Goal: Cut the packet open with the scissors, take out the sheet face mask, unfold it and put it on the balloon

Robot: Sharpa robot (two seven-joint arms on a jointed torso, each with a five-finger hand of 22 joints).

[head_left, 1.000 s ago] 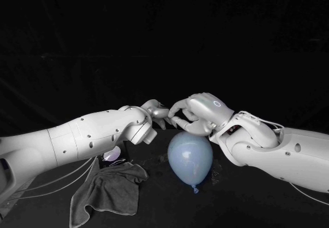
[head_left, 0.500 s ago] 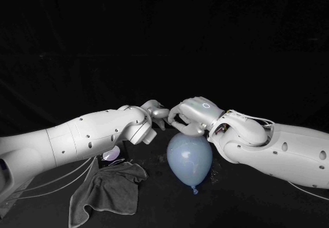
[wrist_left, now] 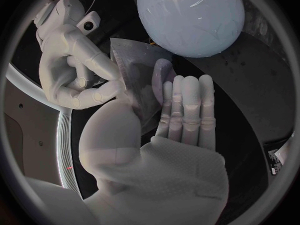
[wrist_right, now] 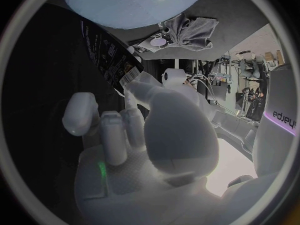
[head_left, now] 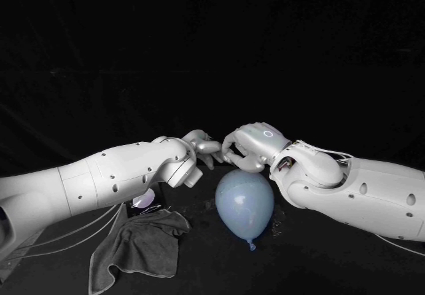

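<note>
The pale blue balloon [head_left: 245, 201] lies on the black table, knot toward me. Just above its far end my two hands meet. My left hand [head_left: 202, 146] holds the mask packet [wrist_left: 132, 70] between thumb and flat fingers [wrist_left: 187, 110]. My right hand [head_left: 252, 146] pinches the same packet's edge; in the right wrist view its dark printed side with a barcode [wrist_right: 103, 52] shows. The balloon [wrist_left: 190, 17] sits close below the packet, nearer to me. Thin loops that look like the scissors [head_left: 150, 209] lie at the cloth's far edge.
A crumpled grey cloth [head_left: 142, 244] lies on the table at front left, under my left forearm. A small round lilac object [head_left: 144, 198] sits just beyond it. A black backdrop closes the far side.
My right hand has turned and shifted slightly left toward the left hand, and its forearm has swung in over the balloon's right side. The left hand and the balloon have stayed put.
</note>
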